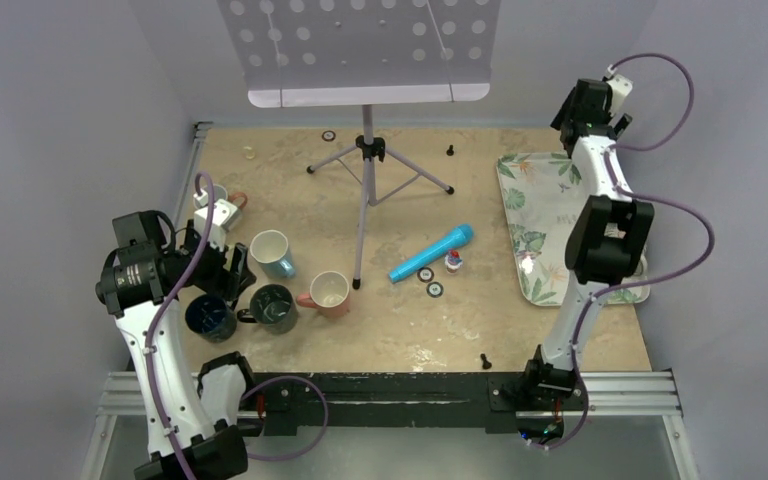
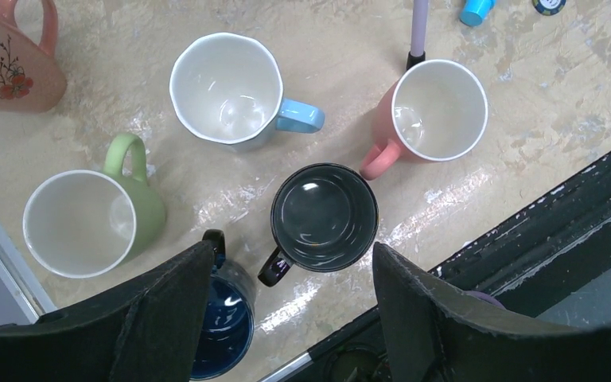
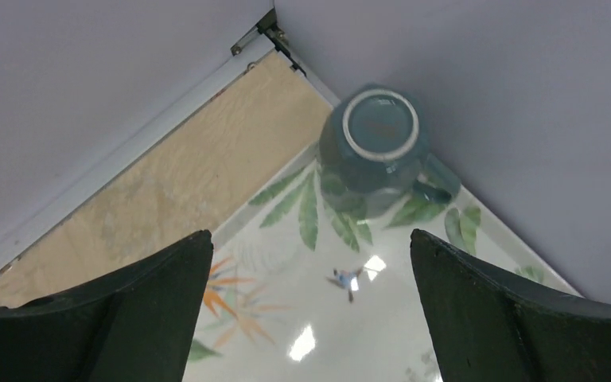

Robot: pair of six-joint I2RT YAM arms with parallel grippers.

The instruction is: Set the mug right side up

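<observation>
Left fingers (image 1: 238, 270): spread wide, gripping nothing, hanging above a cluster of upright mugs on the counter (image 1: 410, 330), well to the left of the leaf-print tray (image 1: 535, 210) and nearer the front edge than the tray's middle. In the left wrist view a black mug (image 2: 324, 216) stands mouth up below the gap between the two fingers, touching neither. A dark blue mug (image 2: 223, 318) is partly hidden under one finger. A green mug (image 2: 87, 223), a white mug with a blue handle (image 2: 227, 87), a pink mug (image 2: 433, 111) and a pink flowered mug (image 2: 8, 64) lie beyond, all mouth up. Right fingers (image 1: 575, 115): wide apart, empty, held above the far end of the tray with bare tray surface showing between them. Teal mug (image 3: 366, 159): upside down, mouth on the tray, pale-ringed base facing up, handle on the right in the right wrist view. It stands in the tray's far corner, close to where the two walls meet. It lies beyond the fingertips, roughly on the line of the gap between them, and apart from both. From the top view the right arm hides this mug.
</observation>
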